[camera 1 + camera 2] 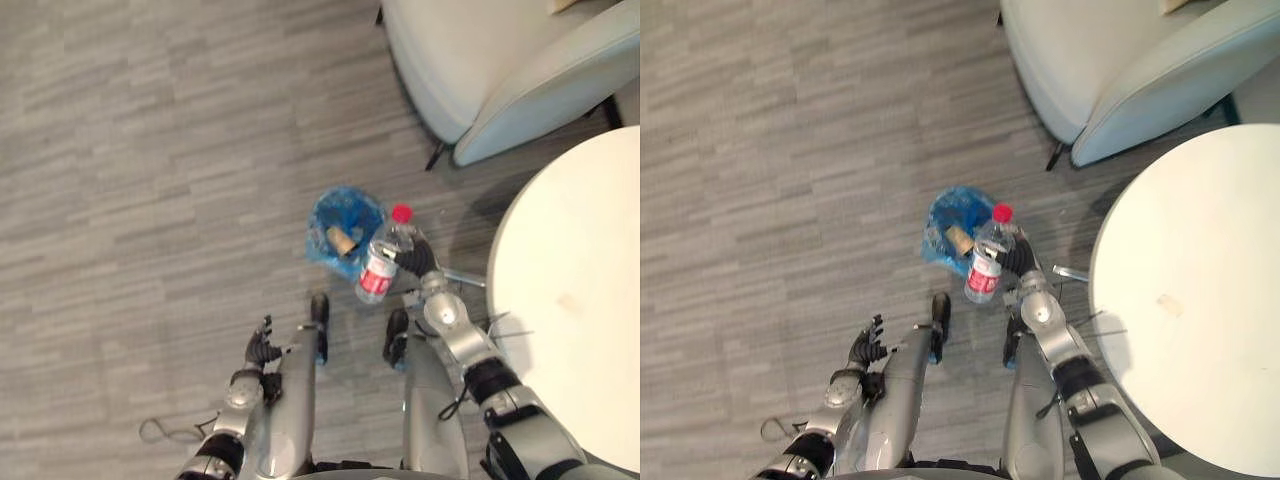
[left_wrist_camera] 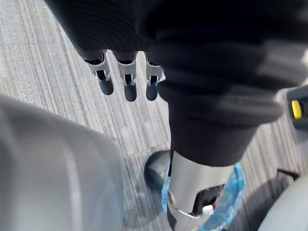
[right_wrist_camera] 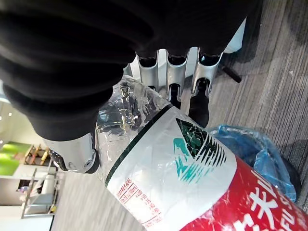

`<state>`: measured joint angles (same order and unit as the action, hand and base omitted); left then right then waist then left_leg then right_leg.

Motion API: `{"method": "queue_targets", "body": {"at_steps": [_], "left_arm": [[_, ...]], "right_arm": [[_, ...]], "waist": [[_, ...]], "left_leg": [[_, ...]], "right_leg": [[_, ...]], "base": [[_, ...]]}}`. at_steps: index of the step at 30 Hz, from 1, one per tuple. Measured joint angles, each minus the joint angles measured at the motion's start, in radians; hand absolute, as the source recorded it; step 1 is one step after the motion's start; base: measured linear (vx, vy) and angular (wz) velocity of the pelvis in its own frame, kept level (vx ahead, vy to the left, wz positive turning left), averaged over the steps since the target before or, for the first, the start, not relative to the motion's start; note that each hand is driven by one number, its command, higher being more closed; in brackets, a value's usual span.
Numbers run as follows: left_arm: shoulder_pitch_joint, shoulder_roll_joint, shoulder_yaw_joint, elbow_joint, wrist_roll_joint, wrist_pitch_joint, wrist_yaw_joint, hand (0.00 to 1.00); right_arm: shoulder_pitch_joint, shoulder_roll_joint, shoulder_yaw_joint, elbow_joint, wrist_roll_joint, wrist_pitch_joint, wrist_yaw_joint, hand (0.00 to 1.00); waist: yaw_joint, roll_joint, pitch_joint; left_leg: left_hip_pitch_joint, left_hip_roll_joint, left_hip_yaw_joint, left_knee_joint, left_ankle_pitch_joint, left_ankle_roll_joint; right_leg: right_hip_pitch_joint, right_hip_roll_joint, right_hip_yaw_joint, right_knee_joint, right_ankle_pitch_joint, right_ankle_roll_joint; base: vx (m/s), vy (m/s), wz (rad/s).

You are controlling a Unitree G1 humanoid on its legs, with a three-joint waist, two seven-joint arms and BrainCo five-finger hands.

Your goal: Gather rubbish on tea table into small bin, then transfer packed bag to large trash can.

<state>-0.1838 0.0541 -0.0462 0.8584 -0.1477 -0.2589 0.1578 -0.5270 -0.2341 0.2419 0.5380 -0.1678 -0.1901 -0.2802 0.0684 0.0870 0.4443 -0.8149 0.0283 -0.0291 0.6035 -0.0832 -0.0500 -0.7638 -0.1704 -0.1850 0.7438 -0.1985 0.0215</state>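
My right hand (image 1: 418, 262) is shut on a clear plastic bottle (image 1: 381, 258) with a red cap and a red-and-white label, held in the air beside the small bin. In the right wrist view the fingers (image 3: 174, 77) and thumb curl round the bottle (image 3: 178, 178). The small bin (image 1: 345, 226), lined with a blue bag, stands on the floor and has a brownish piece of rubbish (image 1: 342, 240) inside. The round white tea table (image 1: 575, 300) is at the right, its top bare. My left hand (image 1: 262, 347) hangs low at the left with relaxed fingers (image 2: 129, 79), holding nothing.
A pale armchair (image 1: 500, 70) with dark legs stands at the top right, behind the table. Grey wood-pattern floor (image 1: 150, 150) stretches open to the left and ahead of the bin.
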Motion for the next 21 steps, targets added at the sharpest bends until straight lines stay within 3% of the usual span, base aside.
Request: {"method": "queue_targets", "body": {"at_steps": [3, 8, 18, 19, 21], "left_arm": [[-0.045, -0.014, 0.055, -0.062, -0.038, -0.022, 0.024, 0.00], [-0.101, -0.035, 0.094, -0.187, -0.101, -0.067, 0.043, 0.00], [-0.139, 0.003, 0.095, -0.235, -0.144, -0.076, 0.063, 0.00], [-0.139, 0.011, 0.092, -0.217, -0.145, -0.073, 0.065, 0.00], [-0.139, 0.019, 0.082, -0.193, -0.146, -0.059, 0.066, 0.00]], "right_arm": [[-0.133, -0.014, -0.008, -0.016, -0.002, 0.004, -0.057, 1.00], [-0.371, -0.083, -0.013, -0.015, 0.002, 0.015, -0.134, 1.00], [-0.555, -0.200, 0.042, 0.134, 0.010, 0.044, -0.176, 1.00], [-0.565, -0.208, 0.047, 0.161, 0.009, 0.047, -0.176, 0.00], [-0.571, -0.216, 0.048, 0.199, 0.009, 0.054, -0.176, 0.00]], "waist": [[0.003, 0.002, 0.033], [0.059, -0.001, 0.070], [0.060, -0.004, 0.073], [0.059, -0.005, 0.073], [0.057, -0.005, 0.073]], "left_leg": [[-0.164, 0.009, 0.018, 0.090, 0.000, 0.000], [-0.375, 0.040, 0.056, 0.185, 0.011, 0.007], [-0.546, 0.029, 0.054, 0.253, 0.028, 0.012], [-0.556, 0.029, 0.052, 0.253, 0.029, 0.010], [-0.564, 0.028, 0.049, 0.253, 0.034, 0.010]], "right_leg": [[-0.149, -0.046, -0.030, 0.127, -0.053, -0.003], [-0.360, -0.072, -0.026, 0.253, -0.075, -0.013], [-0.532, -0.095, -0.012, 0.344, -0.095, -0.002], [-0.540, -0.096, -0.014, 0.346, -0.095, -0.004], [-0.547, -0.098, -0.018, 0.351, -0.096, -0.009]], "base": [[-0.17, -0.079, 0.57], [-0.13, -0.065, 0.13], [-0.02, 0.006, 0.03], [-0.03, 0.019, 0.04], [-0.02, 0.017, 0.06]]}}
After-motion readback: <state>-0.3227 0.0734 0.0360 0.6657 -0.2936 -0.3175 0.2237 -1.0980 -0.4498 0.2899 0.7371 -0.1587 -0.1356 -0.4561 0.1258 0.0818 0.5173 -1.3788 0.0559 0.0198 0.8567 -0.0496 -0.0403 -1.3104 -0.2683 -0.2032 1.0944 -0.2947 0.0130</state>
